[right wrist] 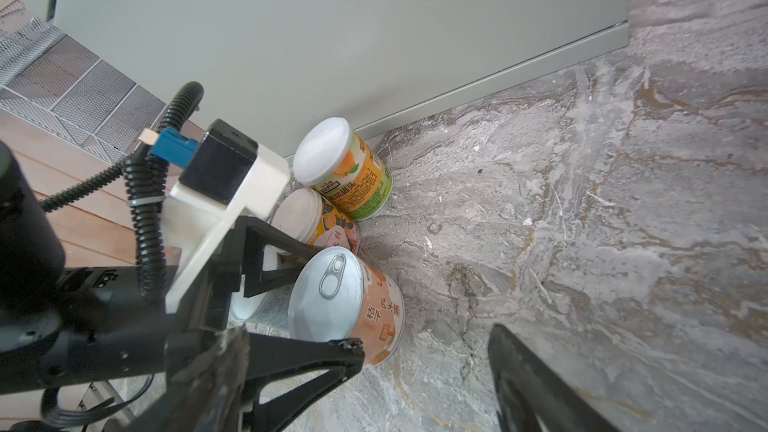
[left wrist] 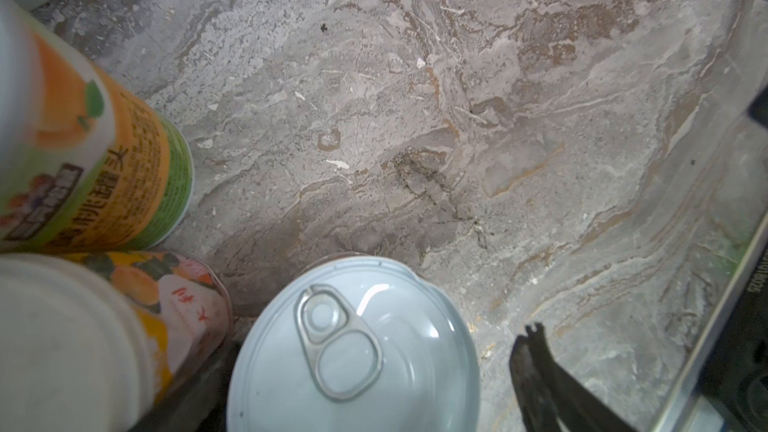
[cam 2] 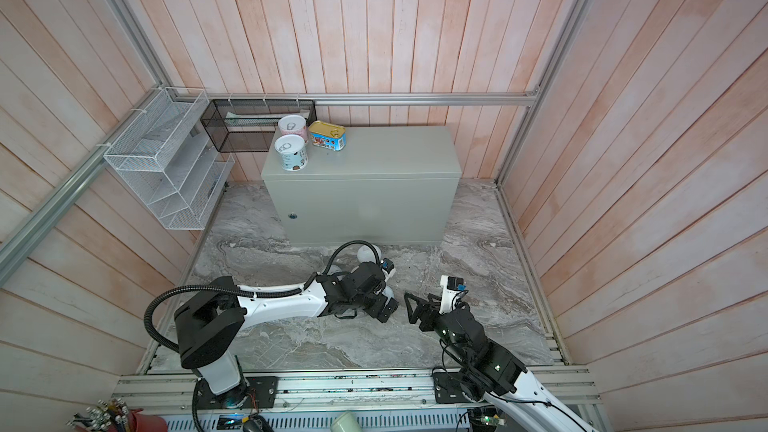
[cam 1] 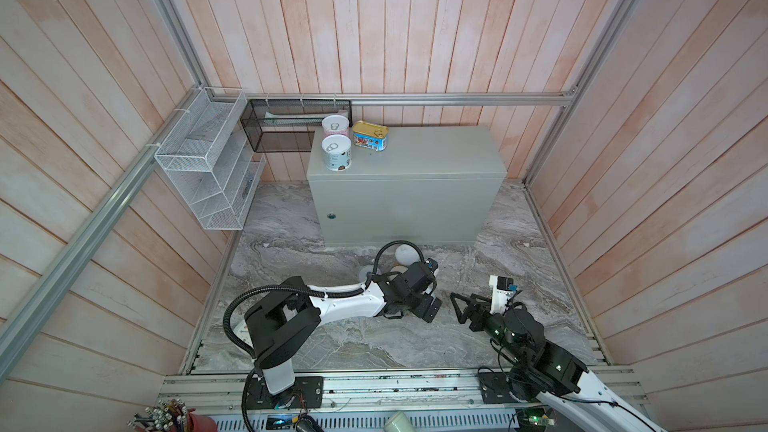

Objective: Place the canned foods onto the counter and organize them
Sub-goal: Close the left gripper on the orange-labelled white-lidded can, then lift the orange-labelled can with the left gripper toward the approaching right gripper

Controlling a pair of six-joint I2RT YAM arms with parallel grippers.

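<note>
On the counter (cam 1: 419, 155) stand a pink round can (cam 1: 335, 125), a blue-and-white round can (cam 1: 336, 153) and a flat gold tin (cam 1: 370, 135). Several more cans cluster on the floor by the counter's front (right wrist: 332, 35): a tall orange-green one (right wrist: 353, 176), a white-lidded fruit one (right wrist: 316, 218), and an orange pull-tab can (right wrist: 345, 297). My left gripper (left wrist: 374, 342) is open and straddles the pull-tab can's silver lid (left wrist: 353, 351), one finger (left wrist: 536, 371) standing clear of it. My right gripper (cam 1: 456, 308) is open and empty, just right of the left one.
A white wire rack (cam 1: 208, 168) and a black mesh rack (cam 1: 291, 122) hang at the back left. Another can (right wrist: 257, 305) sits half hidden behind the left gripper. The grey marble floor (cam 1: 519, 251) stretches to the right, with wooden walls all round.
</note>
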